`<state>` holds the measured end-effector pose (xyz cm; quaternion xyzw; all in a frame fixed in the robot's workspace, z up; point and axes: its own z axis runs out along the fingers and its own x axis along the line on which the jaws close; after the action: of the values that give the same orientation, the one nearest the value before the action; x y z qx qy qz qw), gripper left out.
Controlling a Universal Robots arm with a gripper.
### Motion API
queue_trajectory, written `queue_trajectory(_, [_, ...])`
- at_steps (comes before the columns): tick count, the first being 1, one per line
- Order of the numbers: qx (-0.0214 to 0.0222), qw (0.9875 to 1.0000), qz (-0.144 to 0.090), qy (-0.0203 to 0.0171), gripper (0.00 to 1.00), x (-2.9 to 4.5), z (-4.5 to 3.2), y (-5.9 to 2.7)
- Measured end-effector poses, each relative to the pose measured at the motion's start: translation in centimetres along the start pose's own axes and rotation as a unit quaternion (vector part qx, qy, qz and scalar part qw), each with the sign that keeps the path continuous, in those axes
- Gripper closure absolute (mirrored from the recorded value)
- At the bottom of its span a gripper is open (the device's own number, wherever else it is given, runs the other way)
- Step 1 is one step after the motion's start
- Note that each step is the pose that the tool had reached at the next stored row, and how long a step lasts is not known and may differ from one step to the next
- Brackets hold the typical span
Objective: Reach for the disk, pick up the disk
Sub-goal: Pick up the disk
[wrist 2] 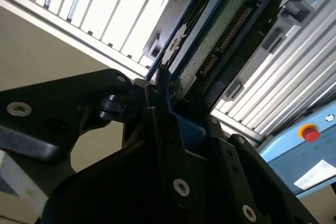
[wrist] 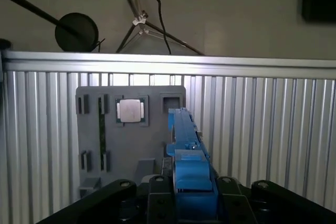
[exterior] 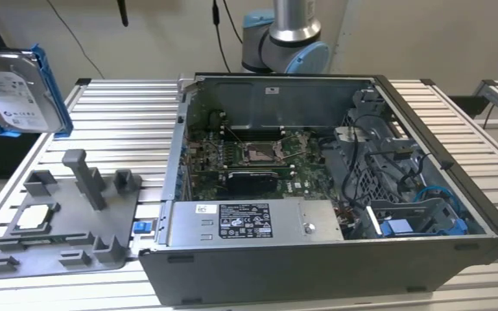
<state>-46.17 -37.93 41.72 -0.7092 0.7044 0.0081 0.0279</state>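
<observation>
You had the pick-up step all but done, by my reading. The ribbed aluminium table point(exterior: 119, 123) carried the open steel computer case point(exterior: 318, 265) and, at the exterior view's left, a matte grey moulded fixture plate point(exterior: 67, 223) with posts and pockets. The disk point(exterior: 20, 91) hung high above that plate, touching neither it nor the table, and well apart from the case. It was a flat silver-grey slab, white label outward, framed in glossy blue plastic (its green circuit board faced the second wrist view). The gripper point(wrist: 193, 190) was clamped narrow on the bracket's end; the pads probably bore on smooth plastic, though that contact was hidden. Any further move called for a firm, steady clamp. The small square silver chip point(wrist: 130, 111) sat in a plate pocket.
</observation>
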Motion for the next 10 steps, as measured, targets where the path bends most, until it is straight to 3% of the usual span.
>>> queue_trajectory(3, [0.0013, 1.0000, 0.000, -0.0037, 1.00, -0.03, -0.68, 0.02])
queue_trajectory(10, [0.0014, 1.0000, 0.000, -0.0042, 1.00, -0.18, -3.80, -0.05])
